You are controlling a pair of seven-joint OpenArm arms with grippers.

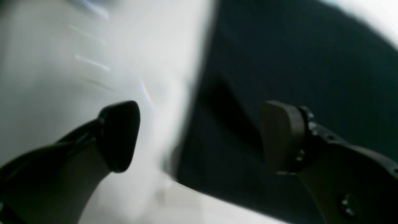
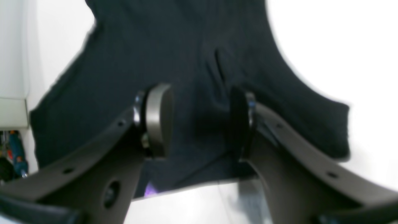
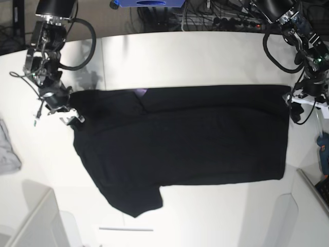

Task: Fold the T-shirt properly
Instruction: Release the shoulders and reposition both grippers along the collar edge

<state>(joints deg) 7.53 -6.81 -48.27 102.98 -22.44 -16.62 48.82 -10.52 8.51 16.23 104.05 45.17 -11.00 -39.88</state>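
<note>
White tabletop point(image 3: 205, 56) (cables behind) bears the black T-shirt point(image 3: 195, 136); left pincer point(image 1: 199, 137) and right pincer point(image 2: 200, 121) spread, gripping nothing.

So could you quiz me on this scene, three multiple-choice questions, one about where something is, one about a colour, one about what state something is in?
1. Where does the small grey cloth lie in the base view?
A. On top of the shirt
B. At the table's left edge, apart from the shirt
C. In a gripper

2. What colour is the patch showing at the T-shirt's collar?
A. Purple
B. Green
C. Yellow

3. How does the left gripper stand?
A. Shut on the shirt
B. Shut on nothing
C. Open, holding nothing

Answers:
1. B: the grey cloth sits at the far left of the white table, clear of the black T-shirt.
2. A: a purple patch peeks out at the top edge.
3. C: in the left wrist view the left gripper shows its fingers wide apart with nothing between them.
</note>
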